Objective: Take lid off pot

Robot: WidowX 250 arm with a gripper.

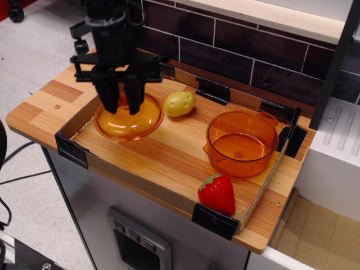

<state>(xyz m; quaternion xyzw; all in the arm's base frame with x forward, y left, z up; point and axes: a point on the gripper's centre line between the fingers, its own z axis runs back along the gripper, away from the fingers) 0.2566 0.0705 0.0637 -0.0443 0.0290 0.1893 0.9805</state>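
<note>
The orange pot [241,143] stands open and uncovered at the right of the cardboard-walled tray [140,191]. The translucent orange lid [129,118] is at the tray's left end, low over or on the wooden floor; I cannot tell whether it touches. My black gripper [120,106] comes straight down from above, and its two fingers are shut on the lid's centre knob, which they hide.
A yellow potato [180,103] lies on the tray floor just right of the lid. A red strawberry [217,193] sits at the tray's front right corner. A dark brick wall [236,50] backs the table. A white unit [332,152] stands to the right.
</note>
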